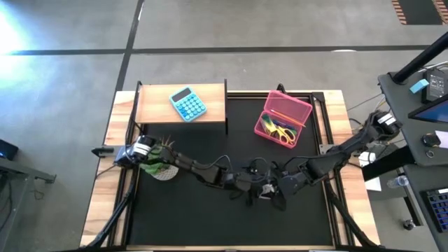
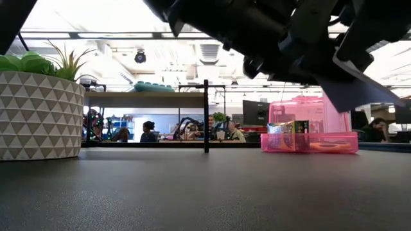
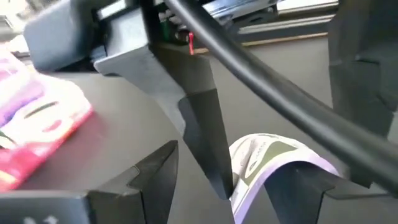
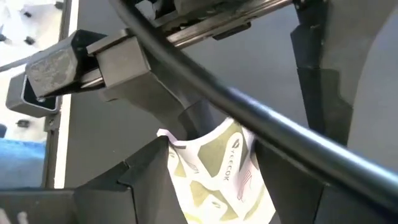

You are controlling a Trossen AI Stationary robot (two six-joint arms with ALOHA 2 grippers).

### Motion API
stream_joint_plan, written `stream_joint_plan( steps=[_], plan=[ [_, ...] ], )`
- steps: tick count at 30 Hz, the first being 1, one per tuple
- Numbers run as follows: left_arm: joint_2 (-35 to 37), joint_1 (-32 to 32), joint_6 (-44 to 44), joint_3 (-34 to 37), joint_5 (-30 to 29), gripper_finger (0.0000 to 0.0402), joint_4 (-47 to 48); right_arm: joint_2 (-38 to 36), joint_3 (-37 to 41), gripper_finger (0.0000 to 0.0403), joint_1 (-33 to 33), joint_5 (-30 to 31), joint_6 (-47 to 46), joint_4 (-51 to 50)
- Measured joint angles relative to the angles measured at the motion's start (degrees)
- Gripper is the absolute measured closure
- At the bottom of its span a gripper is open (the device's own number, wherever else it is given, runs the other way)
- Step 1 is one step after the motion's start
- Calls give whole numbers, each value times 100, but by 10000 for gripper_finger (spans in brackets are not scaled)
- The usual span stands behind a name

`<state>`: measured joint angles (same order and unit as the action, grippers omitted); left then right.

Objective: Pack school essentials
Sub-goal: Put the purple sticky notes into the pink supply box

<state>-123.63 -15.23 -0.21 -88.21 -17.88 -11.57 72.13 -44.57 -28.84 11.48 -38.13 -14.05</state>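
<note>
Black matting [image 1: 210, 217] covers the middle of the wooden bench [image 1: 122, 133], with a bright open workroom behind it in the low view.

At the mat's centre the left pincer [image 1: 255, 187] and the right pincer [image 1: 270, 189] meet tip to tip, raised a little above the surface. Between them is the lilac square note pad with a green-and-white printed face [image 4: 217, 168]. It is bowed into an arch [image 3: 267, 155] and lifted clear of the mat. Both wrist views show the pad in the gap of that arm's own pincer, with part of the other pincer touching the pad's edge. At least one pincer is clamped on the pad.

Outward from this meeting point, the left arm runs back over the green spiky plant in a white triangle-patterned pot [image 2: 38, 115], which stands near the mat's left edge. The right arm runs back to the bench's right side.

Well apart from the pincers, toward the far right of the mat, the pink translucent plastic pencil case [image 1: 285, 106] lies open. Inside it are the yellow-handled scissors [image 1: 283, 133] and a small yellow box [image 2: 294, 136].

On the far left, a teal pocket calculator [image 1: 187, 104] rests on a low wooden shelf [image 1: 213, 115].

Several people [image 2: 149, 131] sit in the distant room.
</note>
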Motion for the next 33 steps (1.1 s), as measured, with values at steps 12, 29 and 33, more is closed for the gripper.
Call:
stream_joint_plan(
  steps=[12, 29, 33],
  plan=[
    [4, 598, 555, -355, 28, 197, -28, -688, -1, 175, 212, 747, 127, -936],
    [38, 1848, 1117, -818, 459, 197, -59, -1628, -3, 175, 2521, 606, 1683, -1656],
    [37, 2223, 1117, -906, 682, 197, 17, -1689, -3, 175, 3242, 577, 2026, -1722]
  ],
)
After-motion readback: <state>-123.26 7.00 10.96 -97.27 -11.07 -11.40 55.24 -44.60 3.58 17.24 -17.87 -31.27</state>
